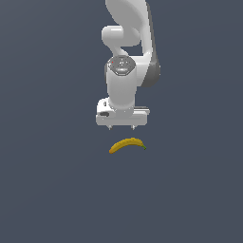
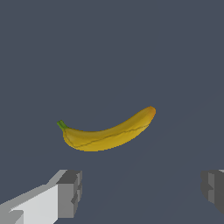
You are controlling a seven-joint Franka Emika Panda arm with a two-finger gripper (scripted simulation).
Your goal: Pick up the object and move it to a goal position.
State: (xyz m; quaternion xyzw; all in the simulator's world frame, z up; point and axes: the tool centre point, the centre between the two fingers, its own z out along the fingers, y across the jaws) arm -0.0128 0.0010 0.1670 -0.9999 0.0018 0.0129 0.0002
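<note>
Nothing is done yet: we are hovering our gripper (image 1: 121, 127), jaws wide and empty, near the banana (image 1: 127, 144).

Banana (image 2: 109, 133): smooth, matt yellow-orange skin with faint dark seams. Arm (image 1: 124, 57): smooth, glossy white plastic-looking shell. Fingers (image 2: 69, 193): matt grey pads. Tabletop (image 1: 47, 180): flat, uniform matt slate-grey.
</note>
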